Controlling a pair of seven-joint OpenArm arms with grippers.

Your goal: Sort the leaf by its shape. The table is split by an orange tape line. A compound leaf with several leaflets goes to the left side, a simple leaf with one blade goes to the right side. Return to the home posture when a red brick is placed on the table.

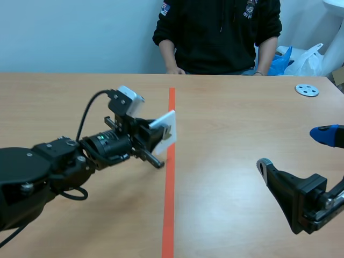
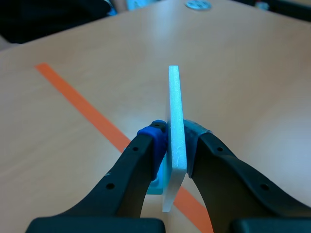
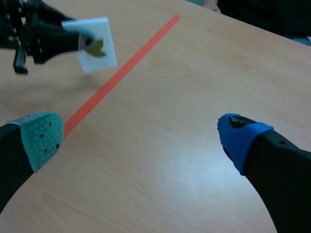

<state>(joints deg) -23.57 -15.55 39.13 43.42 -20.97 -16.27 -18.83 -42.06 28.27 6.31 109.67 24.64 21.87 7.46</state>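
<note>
Tabletop (image 1: 242, 134); left gripper's (image 2: 176, 145) card (image 3: 103, 30), seemingly leaf-printed

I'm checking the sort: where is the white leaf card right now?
In the scene view, the white card is clamped in the left gripper, held above the table right beside the orange tape line.

A table (image 1: 236, 129) runs from near to far, split down its middle by a tape line (image 1: 170, 193). The left gripper (image 1: 159, 137) comes in from the near left and holds a card (image 1: 166, 129) above the table, over that line. The right gripper (image 1: 293, 150) sits near right, well apart. A small disc (image 1: 307, 90) lies far right. A person (image 1: 217, 32) sits behind the far edge, with bags (image 1: 303, 58) to the right.
</note>
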